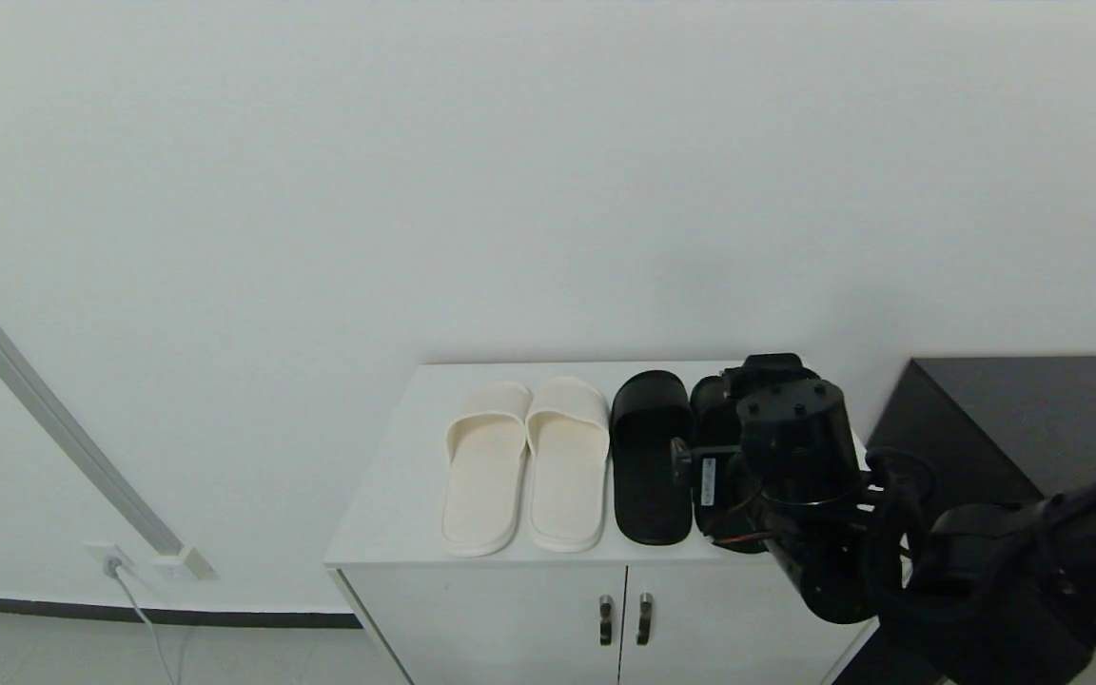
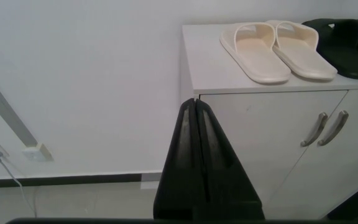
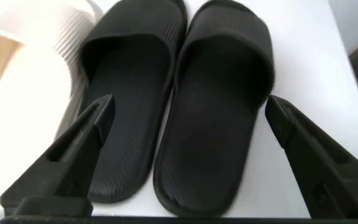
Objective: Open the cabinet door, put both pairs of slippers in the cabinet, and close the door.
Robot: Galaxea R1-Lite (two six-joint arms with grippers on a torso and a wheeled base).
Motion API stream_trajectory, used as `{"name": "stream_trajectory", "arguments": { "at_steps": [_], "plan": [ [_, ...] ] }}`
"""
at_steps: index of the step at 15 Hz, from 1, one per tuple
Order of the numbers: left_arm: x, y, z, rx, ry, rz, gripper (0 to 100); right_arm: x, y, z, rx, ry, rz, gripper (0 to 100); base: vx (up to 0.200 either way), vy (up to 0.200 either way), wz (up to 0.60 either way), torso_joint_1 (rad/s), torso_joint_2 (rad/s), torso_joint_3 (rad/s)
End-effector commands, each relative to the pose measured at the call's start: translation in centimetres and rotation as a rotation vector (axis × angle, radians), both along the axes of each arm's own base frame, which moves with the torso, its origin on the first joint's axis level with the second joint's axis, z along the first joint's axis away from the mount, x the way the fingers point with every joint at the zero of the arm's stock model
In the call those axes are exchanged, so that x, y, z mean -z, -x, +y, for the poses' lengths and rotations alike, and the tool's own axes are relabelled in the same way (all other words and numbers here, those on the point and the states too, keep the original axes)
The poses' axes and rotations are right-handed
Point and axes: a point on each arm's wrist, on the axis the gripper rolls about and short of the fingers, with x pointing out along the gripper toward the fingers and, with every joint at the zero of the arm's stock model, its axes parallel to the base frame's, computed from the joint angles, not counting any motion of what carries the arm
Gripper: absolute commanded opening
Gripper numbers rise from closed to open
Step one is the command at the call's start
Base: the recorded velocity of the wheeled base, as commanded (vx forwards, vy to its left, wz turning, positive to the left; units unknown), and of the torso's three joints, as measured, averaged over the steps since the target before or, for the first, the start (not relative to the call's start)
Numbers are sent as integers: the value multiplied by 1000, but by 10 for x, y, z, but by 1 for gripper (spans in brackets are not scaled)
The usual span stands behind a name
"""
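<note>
Your black pair (image 3: pixel 216 124) lies side by side on top of white cabinet (image 1: pixel 386 514), right of cream pair (image 1: pixel 567 466), toes far, heels near: set up for top-down pick
Right gripper (image 3: pixel 189 102) hangs above, jaws spread wide, spanning both black slippers
Matte ribbed foam, likely flexes when squeezed
Doors (image 1: pixel 491 618) closed, curved metal handles (image 1: pixel 606 618) at centre seam
Left gripper (image 2: pixel 196 102) pinched together, empty, low, left of cabinet

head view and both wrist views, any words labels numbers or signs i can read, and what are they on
White label on the right arm: it carries print, but it is too small to read.
White slippers, black slippers, cabinet: no text visible.
</note>
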Motion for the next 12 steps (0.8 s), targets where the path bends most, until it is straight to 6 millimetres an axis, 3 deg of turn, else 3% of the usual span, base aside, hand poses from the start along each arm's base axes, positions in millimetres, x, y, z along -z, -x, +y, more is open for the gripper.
{"name": "stream_trajectory", "arguments": {
  "at_steps": [1, 7, 12],
  "plan": [
    [0, 0, 0, 0, 0, 0, 0, 24, -14, 13, 27, 23, 32, 100, 0, 0, 0, 0, 0, 0],
    [0, 0, 0, 6, -2, 0, 0, 42, -63, 27, 114, 7, 0, 100, 0, 0, 0, 0, 0, 0],
    [0, 0, 0, 6, -2, 0, 0, 41, -84, 21, 155, -27, -57, 100, 0, 0, 0, 0, 0, 0]
  ]
}}
